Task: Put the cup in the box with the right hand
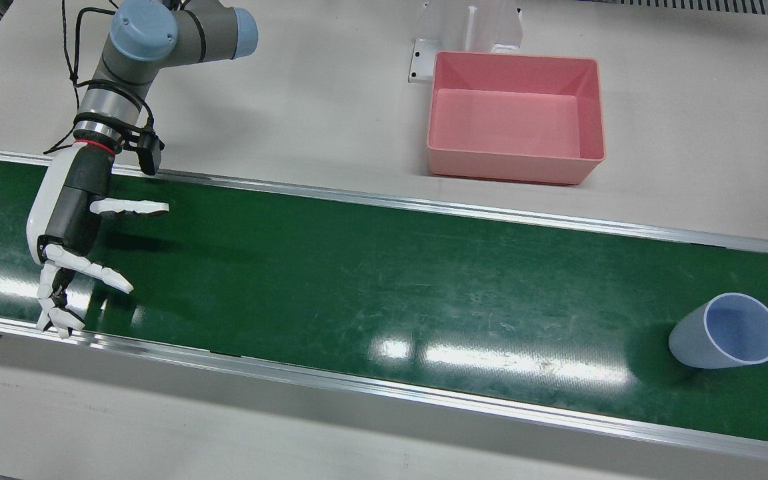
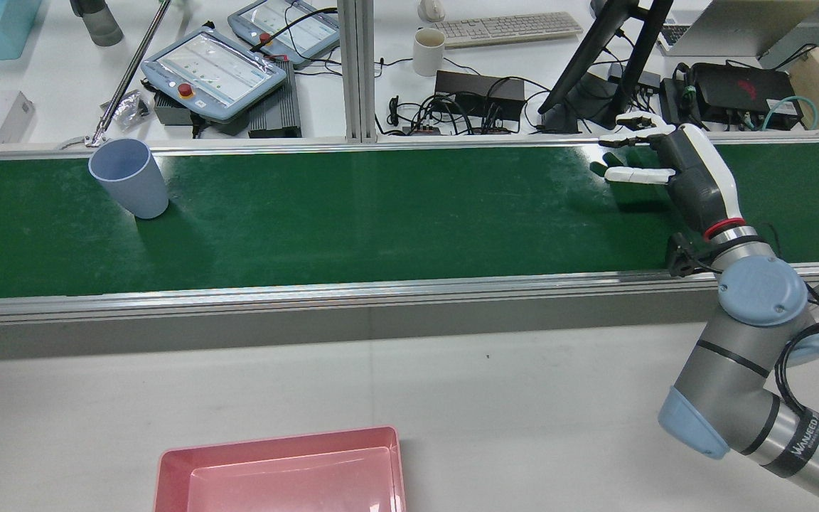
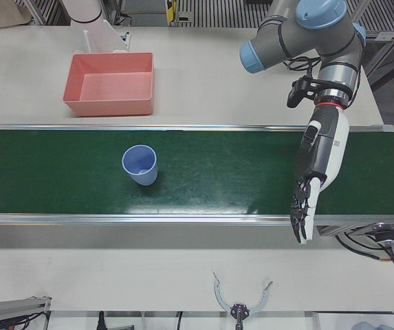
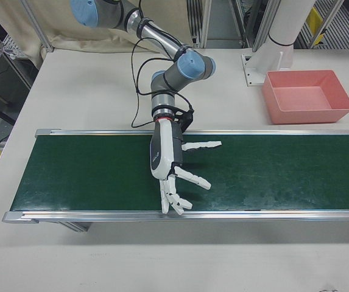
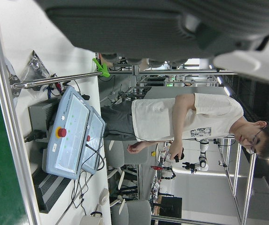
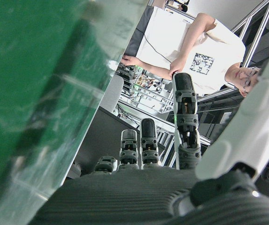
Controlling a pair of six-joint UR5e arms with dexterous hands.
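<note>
A pale blue cup (image 1: 724, 333) stands upright, mouth up, on the green conveyor belt (image 1: 357, 280); it also shows in the rear view (image 2: 129, 178) and the left-front view (image 3: 139, 165). The empty pink box (image 1: 514, 170) sits on the white table on the robot's side of the belt (image 2: 274, 437) (image 3: 107, 106) (image 4: 308, 112). My right hand (image 1: 74, 220) (image 2: 694, 178) (image 4: 165, 158) hovers open over the belt's other end, far from the cup, fingers spread and holding nothing. My left hand (image 3: 320, 158) hangs open over the belt, well to the side of the cup.
A white pedestal (image 1: 471, 33) stands right behind the box. Aluminium rails (image 1: 384, 200) border the belt. Beyond the belt lie teach pendants (image 2: 214, 67), a mug (image 2: 429, 51), cables and a monitor stand. A person (image 5: 181, 122) stands there.
</note>
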